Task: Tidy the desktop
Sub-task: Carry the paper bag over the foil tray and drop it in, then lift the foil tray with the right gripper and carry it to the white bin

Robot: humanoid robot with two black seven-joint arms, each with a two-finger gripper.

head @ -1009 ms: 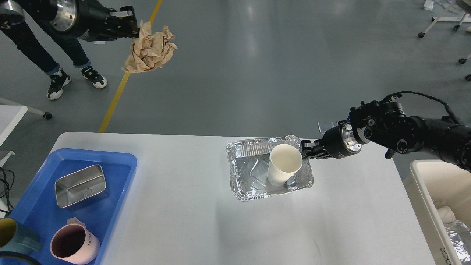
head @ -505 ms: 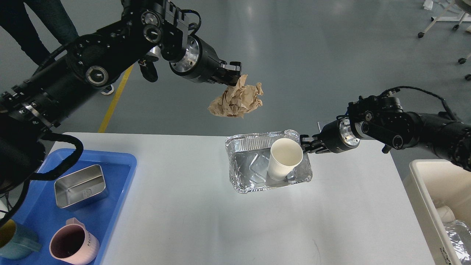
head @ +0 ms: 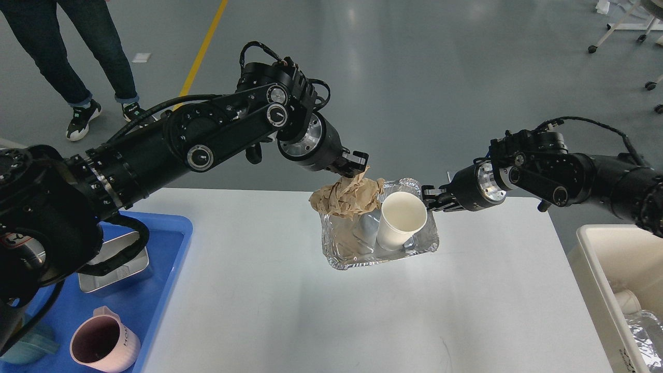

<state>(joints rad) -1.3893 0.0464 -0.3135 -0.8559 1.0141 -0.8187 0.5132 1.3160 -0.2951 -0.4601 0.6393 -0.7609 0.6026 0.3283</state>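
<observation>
The white desktop [head: 290, 311] fills the lower view. A foil tray [head: 380, 254] is held a little above it, with a white paper cup [head: 400, 220] standing inside. My right gripper [head: 431, 199] is shut on the tray's far right rim. My left gripper [head: 356, 167] is letting go of a crumpled brown paper [head: 346, 198], which hangs over the tray's far left part, beside the cup. The paper hides the tray's far left corner.
A blue tray [head: 171, 238] at the left holds a steel box [head: 132, 264] and a pink mug [head: 103, 344]. A cream-white bin [head: 595, 259] stands at the right edge with foil and a cup inside. A person's legs [head: 77, 52] stand at the far left.
My left arm swung right and down, bringing the crumpled paper from high at the far left to just over the foil tray. The right gripper lifted the tray slightly.
</observation>
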